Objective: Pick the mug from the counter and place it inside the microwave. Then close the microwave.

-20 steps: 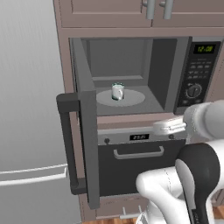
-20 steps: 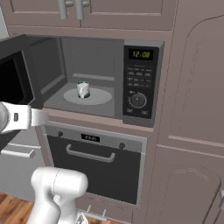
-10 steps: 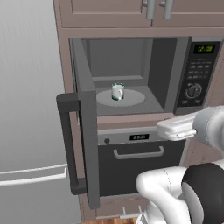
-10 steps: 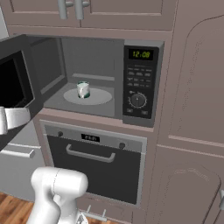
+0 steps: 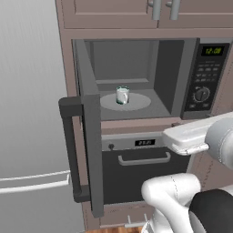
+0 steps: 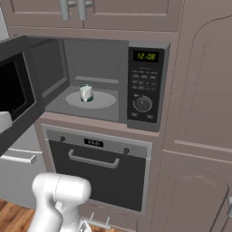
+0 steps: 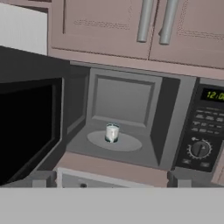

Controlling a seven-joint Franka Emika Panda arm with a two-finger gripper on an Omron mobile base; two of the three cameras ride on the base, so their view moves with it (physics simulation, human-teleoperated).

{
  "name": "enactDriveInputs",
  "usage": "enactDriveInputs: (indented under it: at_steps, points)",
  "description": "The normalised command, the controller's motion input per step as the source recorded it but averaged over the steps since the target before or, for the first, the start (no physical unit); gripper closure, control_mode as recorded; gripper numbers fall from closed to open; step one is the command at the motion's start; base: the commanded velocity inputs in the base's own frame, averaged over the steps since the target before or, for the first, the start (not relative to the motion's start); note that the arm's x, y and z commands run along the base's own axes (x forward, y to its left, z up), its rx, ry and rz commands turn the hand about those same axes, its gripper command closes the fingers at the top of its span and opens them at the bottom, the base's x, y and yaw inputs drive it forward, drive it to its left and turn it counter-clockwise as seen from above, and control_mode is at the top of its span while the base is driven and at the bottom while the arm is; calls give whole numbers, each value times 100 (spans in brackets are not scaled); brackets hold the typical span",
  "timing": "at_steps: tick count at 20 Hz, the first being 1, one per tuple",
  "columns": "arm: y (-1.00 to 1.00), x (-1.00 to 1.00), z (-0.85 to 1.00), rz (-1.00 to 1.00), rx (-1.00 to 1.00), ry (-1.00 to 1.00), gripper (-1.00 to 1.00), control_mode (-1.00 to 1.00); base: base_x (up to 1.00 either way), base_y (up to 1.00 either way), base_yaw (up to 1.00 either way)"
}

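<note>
Your mug (image 5: 122,95) stands upright on the round plate (image 5: 136,103) inside the microwave (image 5: 136,77). Nothing is touching it. You can see it from the other side too (image 6: 86,93), and through the hand camera (image 7: 112,132), near the middle of the plate.

The microwave door (image 5: 86,154) is swung wide open to the left. Its black glass (image 7: 26,127) shows at the left of the hand view. The door's tall bar handle (image 5: 70,150) faces you in the left base view.

Your gripper (image 7: 109,183) is let go and wide open, with nothing between its fingers. It hangs in front of the microwave's mouth, well apart from the mug. Its two finger tips (image 7: 41,179) sit low at the bottom of the hand view.

To the right of the mug is the button panel with a green clock (image 6: 145,56) and a round knob (image 6: 143,103). Under the microwave is the oven (image 6: 97,174) with its flat handle. Above are two cupboard doors (image 7: 131,26) with silver handles.
</note>
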Motion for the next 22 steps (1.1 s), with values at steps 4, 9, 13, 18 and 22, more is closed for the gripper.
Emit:
enactDriveInputs:
  at_steps: [4,9,13,18,22]
  points:
    - [17,-21,0,-7,0,-18,-100,-100,0,0,0]
    - [12,-32,0,-11,0,-15,-100,-100,0,0,0]
    - [9,-33,0,-16,0,-15,-100,-100,0,0,0]
    - [16,-27,0,-18,0,-15,-100,-100,0,0,0]
    - [15,-44,0,-16,0,-15,-100,-100,0,0,0]
